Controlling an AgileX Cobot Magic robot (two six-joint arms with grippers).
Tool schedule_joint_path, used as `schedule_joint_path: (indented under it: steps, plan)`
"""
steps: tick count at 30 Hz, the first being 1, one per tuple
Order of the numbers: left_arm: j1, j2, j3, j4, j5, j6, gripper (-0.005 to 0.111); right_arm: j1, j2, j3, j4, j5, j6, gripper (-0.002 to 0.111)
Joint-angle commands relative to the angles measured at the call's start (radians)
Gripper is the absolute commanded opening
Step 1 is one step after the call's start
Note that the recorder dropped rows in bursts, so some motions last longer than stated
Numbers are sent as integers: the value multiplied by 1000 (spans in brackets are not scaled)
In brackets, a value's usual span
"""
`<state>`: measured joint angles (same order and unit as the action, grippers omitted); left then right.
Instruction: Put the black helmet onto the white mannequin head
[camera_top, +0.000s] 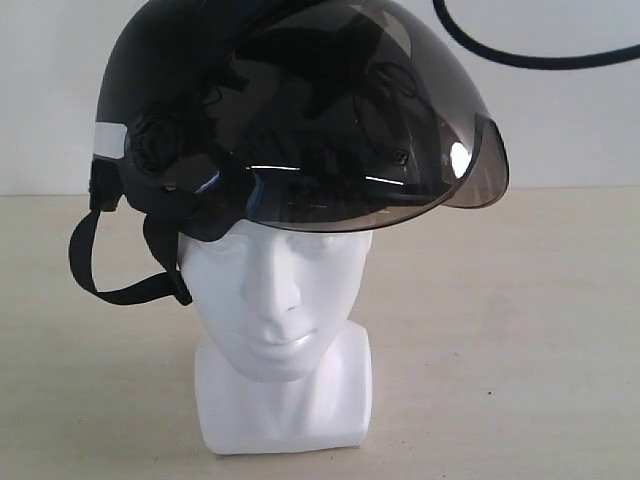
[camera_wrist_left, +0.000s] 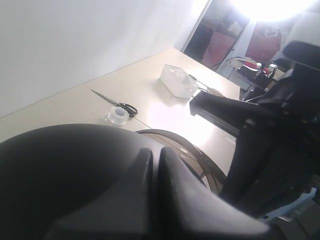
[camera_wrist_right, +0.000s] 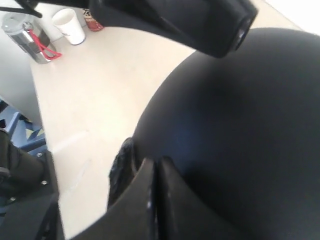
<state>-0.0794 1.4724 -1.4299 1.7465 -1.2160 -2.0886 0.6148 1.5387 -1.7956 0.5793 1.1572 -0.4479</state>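
Black helmet (camera_top: 300, 110) crown clipped by exterior view's top edge; it hides the top of white mannequin head (camera_top: 282, 300). Plastic basket (camera_wrist_left: 178, 81) contents too blurred to tell.

No writing, label, brand or number is legible on the black helmet (camera_top: 200, 60), the white mannequin head (camera_top: 270, 300) or elsewhere.

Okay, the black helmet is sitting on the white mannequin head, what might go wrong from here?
1. The black helmet is much larger than the white mannequin head and looks turned off the face's line, so it may rock or slide.
2. Both arms' jaws are shut right by the shell; pulling away carelessly could nudge it and tip the head.
3. The chin strap hangs loose and might snag.
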Motion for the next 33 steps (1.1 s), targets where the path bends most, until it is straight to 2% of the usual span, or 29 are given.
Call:
schedule_joint_path:
  steps: [1,4,11,14,16,17,18,20,24,28,33]
  plan:
    - [0,-11,0,-2,-5,-8,4,-4,-4,-22,-42,-57,-68,0]
    - [0,-11,0,-2,-5,-8,4,-4,-4,-57,-77,-122,-81,0]
    - [0,-11,15,-2,-5,-8,4,-8,-4,-92,-372,-146,49,0]
    - [17,-40,78,-2,-5,8,4,-39,-4,-92,-377,-133,49,0]
    - [86,-104,152,-2,-5,37,4,-80,-4,-92,-365,-119,47,0]
    - [149,-167,216,-2,-5,39,4,-102,-4,-92,-354,-106,31,0]
    - [168,-196,252,-2,-5,37,4,-110,-4,-92,-350,-106,24,0]
    - [225,-363,406,-2,-5,33,4,-119,-29,-92,-363,-115,8,0]
    - [292,-566,627,-2,-5,40,4,-119,-61,-92,-377,-115,-28,0]
    - [304,-627,859,-2,-5,69,4,-119,-40,-92,-368,-120,-75,0]
    - [304,-625,979,-2,11,151,4,-119,-25,-92,-362,-120,-85,0]
